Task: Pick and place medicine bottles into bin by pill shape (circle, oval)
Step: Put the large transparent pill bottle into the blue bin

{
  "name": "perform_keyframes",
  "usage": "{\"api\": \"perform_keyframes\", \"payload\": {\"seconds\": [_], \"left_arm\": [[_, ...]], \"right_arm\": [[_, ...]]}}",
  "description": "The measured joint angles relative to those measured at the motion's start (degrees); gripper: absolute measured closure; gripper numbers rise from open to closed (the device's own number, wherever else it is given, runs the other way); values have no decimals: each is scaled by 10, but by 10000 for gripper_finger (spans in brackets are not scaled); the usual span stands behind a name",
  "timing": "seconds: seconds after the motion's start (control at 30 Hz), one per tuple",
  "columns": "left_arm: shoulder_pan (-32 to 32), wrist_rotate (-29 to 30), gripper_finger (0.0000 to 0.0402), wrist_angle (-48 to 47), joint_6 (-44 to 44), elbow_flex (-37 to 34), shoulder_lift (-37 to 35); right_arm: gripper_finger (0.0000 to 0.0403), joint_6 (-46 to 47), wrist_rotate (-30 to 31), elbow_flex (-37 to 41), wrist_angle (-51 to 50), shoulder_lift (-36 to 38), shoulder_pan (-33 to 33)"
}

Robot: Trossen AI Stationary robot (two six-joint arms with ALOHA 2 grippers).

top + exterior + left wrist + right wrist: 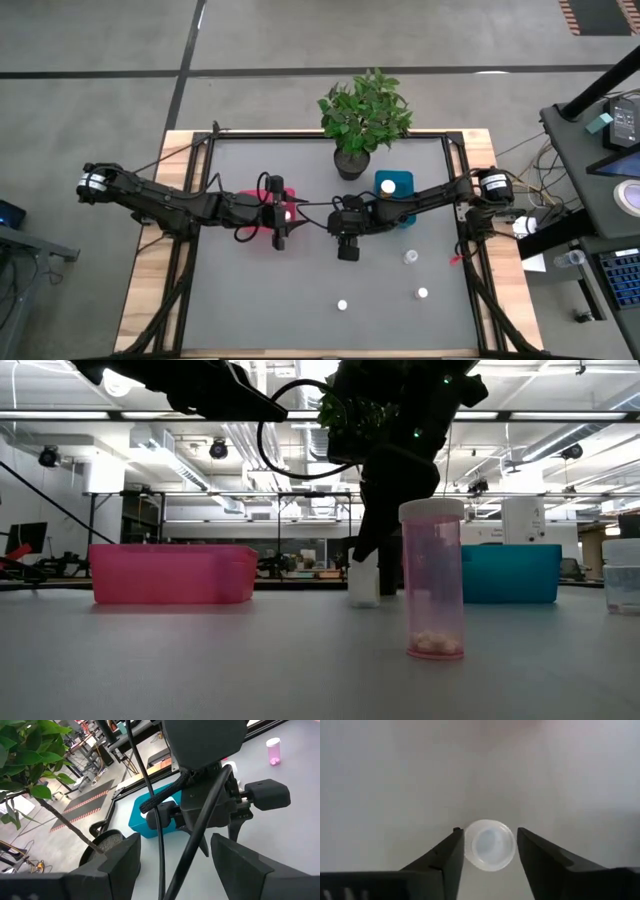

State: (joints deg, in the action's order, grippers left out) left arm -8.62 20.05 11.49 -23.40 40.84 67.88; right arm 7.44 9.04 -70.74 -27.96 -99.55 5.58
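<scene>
Pink-tinted clear medicine bottle [433, 582] sits closest, low view's centre. Right pincer [487, 845] straddles a white-capped bottle [489, 844], fingers not quite touching it. Left pincer [280, 238] hangs open by the red bin [252, 200]. Several bottles remain unsorted on the bench [250, 300].

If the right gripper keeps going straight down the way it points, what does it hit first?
The white-capped bottle standing between the right gripper's fingers, then likely the table under it; depth is unclear.

Looks like I'm driving this from some big lab: exposed ceiling ducts [250, 445], strip lights [540, 415], concrete floor [100, 40].
</scene>
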Motion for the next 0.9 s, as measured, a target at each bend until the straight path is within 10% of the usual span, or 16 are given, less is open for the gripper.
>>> {"api": "perform_keyframes", "payload": {"seconds": [0.5,0.9], "left_arm": [[0,0,180,0,0,0,0],[0,0,180,0,1,0,0]], "right_arm": [[261,0,0,-3,-7,11,0],[263,53,34,8,-133,158,1]]}}
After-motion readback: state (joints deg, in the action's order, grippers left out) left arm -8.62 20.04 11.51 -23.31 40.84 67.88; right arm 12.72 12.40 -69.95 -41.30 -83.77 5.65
